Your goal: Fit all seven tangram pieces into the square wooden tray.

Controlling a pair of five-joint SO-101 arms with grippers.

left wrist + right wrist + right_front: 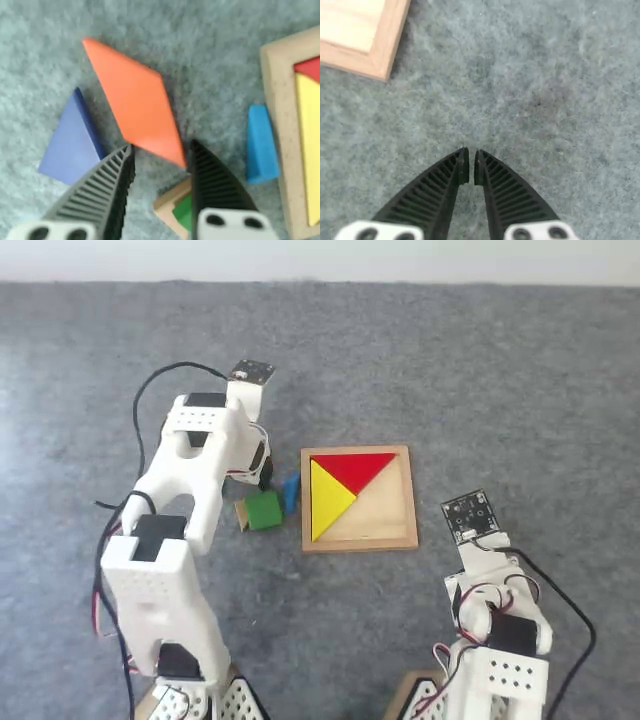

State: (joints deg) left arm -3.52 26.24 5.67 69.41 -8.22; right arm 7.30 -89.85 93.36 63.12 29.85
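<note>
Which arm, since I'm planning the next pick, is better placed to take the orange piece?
Left. The left claw hangs open at the orange piece; the right claw is shut over carpet, off the tray corner.

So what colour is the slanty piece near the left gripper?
The slanty piece is orange; the left wrist view shows it best.

A bare robot test bench, lab or hobby room by the look: grey felt-like mat (500,370) underfoot, pale wall (320,258) behind, white wired left arm (190,490) and right arm (495,660) flanking a wooden tray (360,543)
</note>
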